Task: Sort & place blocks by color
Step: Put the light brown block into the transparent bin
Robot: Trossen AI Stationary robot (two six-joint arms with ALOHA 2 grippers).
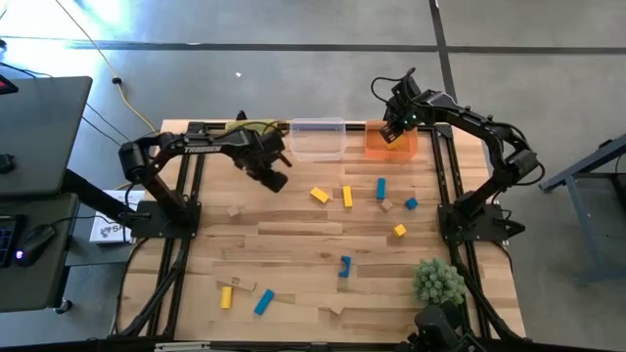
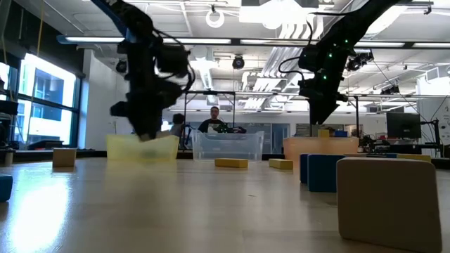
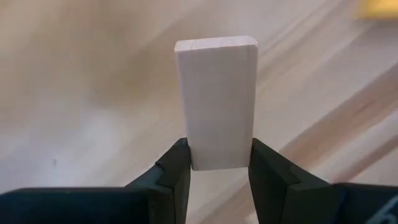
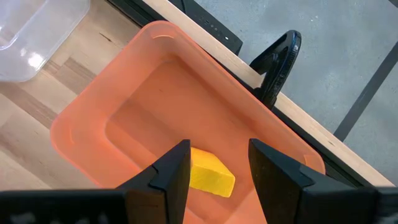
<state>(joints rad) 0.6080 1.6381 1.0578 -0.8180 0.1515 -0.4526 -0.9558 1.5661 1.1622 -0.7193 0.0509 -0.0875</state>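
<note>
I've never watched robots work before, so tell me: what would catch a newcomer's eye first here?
Probably the left gripper, pinching a pale wooden block above the table's back left. Next, the right gripper hanging over the orange bin at the back right, a yellow block in the bin below it. Blue and yellow blocks lie scattered on the table.

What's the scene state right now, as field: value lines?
left tool: shut on tan block, raised above the table
right tool: over orange bin, holding nothing
orange bin contents: one yellow block
clear bin: between the yellow bin and the orange one
loose blocks: blue, yellow, tan, scattered on table
</note>
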